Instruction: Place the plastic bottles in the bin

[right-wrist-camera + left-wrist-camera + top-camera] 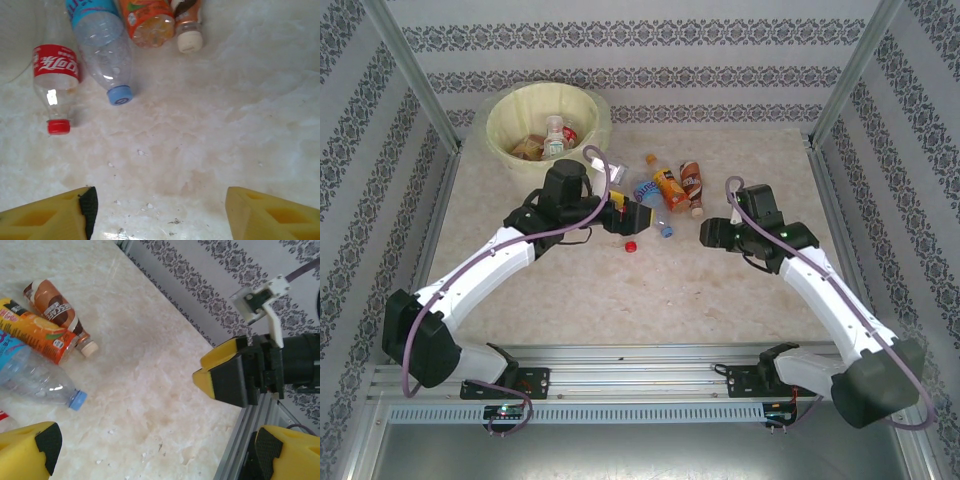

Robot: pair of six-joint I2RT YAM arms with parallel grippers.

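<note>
While left gripper [155, 450] and right gripper [160, 210] gape empty, clear crinkled plastic bottles [107, 55] lie clustered right of round bag-lined bin [592, 110], marbled tabletop [620, 290].

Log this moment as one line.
left gripper open, empty | right gripper open, empty | four bottles on table | more bottles in bin

Red-label bottle [56, 65], red cap [58, 127]; blue-label bottle [102, 55], blue cap [120, 95]; orange bottle [150, 20]; cream marbled table [225, 100].

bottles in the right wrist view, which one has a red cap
The clear bottle with the red label, leftmost of the four. The blue-labelled bottle beside it has a blue cap; the brown bottle has a cream one.
</note>
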